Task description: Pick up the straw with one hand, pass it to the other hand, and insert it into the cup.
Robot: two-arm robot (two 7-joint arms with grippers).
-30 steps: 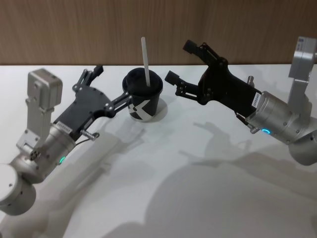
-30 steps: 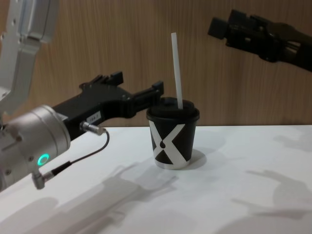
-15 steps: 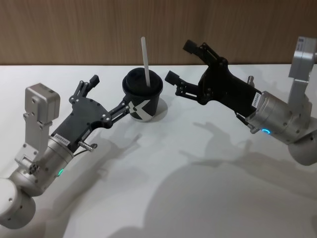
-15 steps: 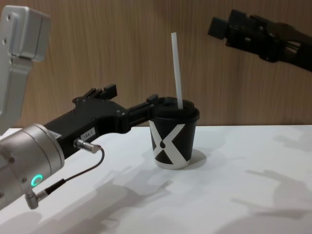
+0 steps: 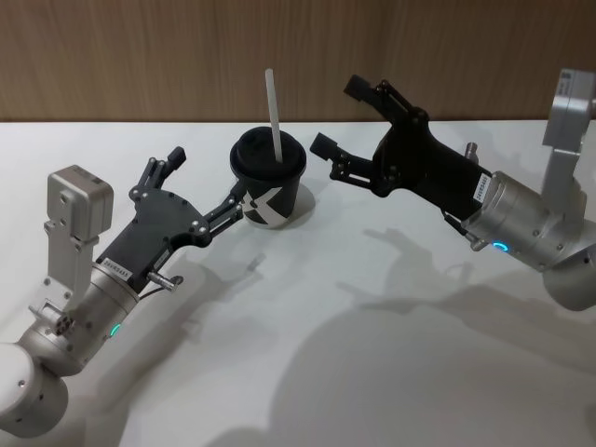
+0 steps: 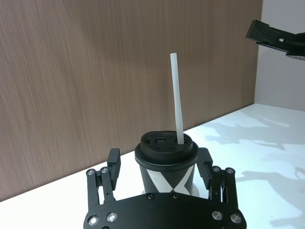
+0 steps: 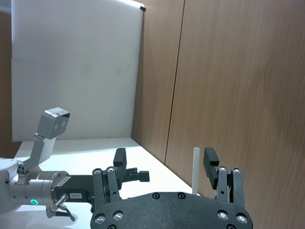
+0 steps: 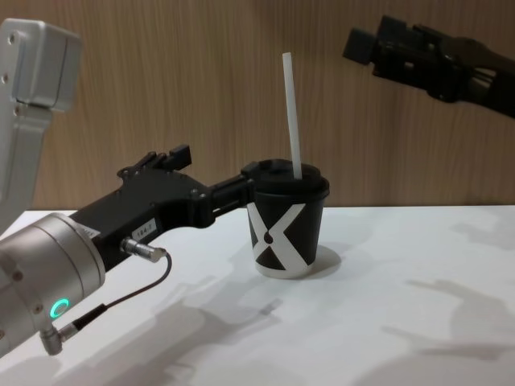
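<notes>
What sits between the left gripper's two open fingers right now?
Nothing; the cup with the straw standing in its lid sits beyond the open fingers of the left gripper, as the head view shows. The right gripper hangs open above, apart.

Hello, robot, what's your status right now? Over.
Left claw open short of the cup, not gripping. Right claw open, raised beside it. Straw stands in the cup's lid. Nothing in the way.
</notes>
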